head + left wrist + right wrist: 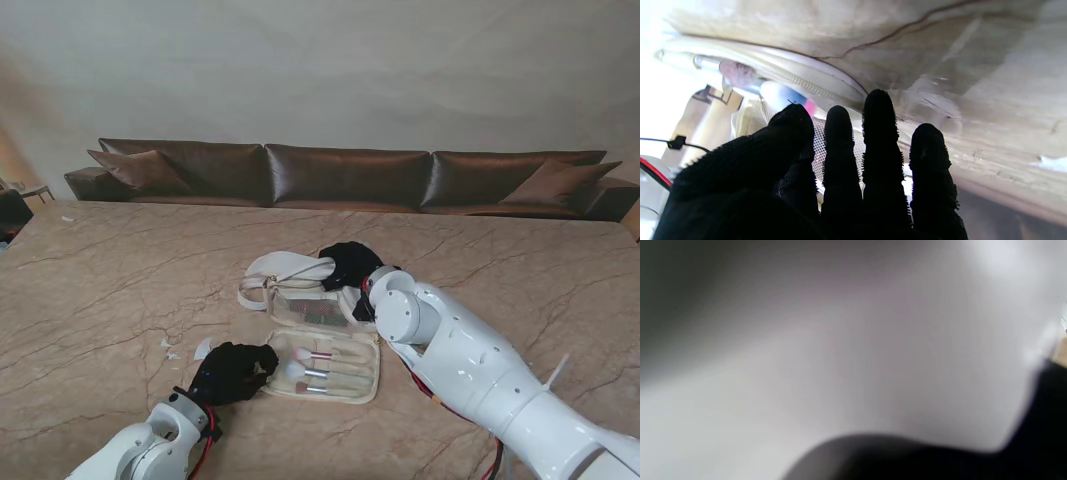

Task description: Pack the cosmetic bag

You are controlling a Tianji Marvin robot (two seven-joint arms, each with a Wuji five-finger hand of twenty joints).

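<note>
The cream cosmetics bag (322,385) lies open in the middle of the marble table (120,280). Its near flap holds several makeup brushes (312,372), and its far flap (285,270) is folded back. My left hand (235,370), in a black glove, is at the near flap's left edge with its fingers partly curled. The left wrist view shows the fingertips (878,110) against the bag's zipper rim (813,83), with a brush head (740,75) beyond. My right hand (350,262) rests on the bag's far right side, partly hidden by its forearm. The right wrist view is a grey blur.
A long brown sofa (350,175) runs along the table's far edge. A few small white scraps (170,348) lie on the table just left of my left hand. My right forearm (470,370) crosses the near right of the table.
</note>
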